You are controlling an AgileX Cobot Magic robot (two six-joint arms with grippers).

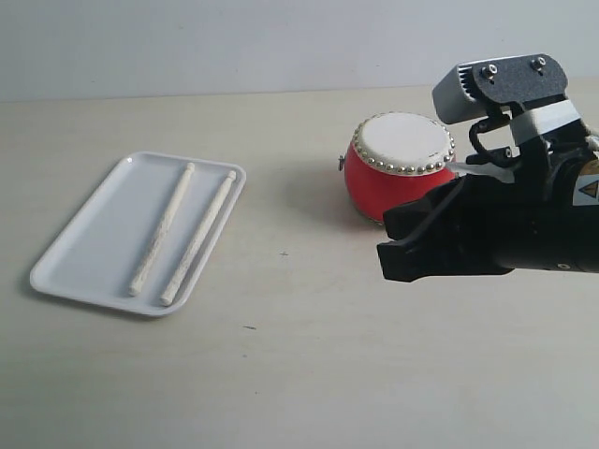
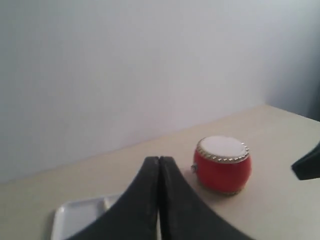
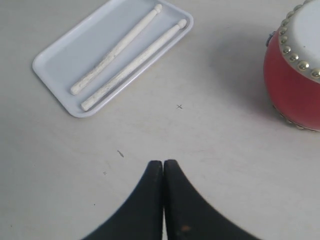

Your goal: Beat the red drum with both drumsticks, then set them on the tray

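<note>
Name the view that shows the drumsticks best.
Right wrist view: both drumsticks lie whole and large on the tray. Exterior view shows them whole but smaller. Left wrist view shows little of them.

Pale beige tabletop (image 1: pixel 281 374) with a tiny cross mark (image 1: pixel 284 253) — plain whitish wall (image 1: pixel 234 42) behind

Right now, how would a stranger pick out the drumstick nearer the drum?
In the exterior view, find the white tray left of the red drum. Two pale sticks lie side by side in it. Yours is the stick nearer the drum, not the outer stick.
</note>
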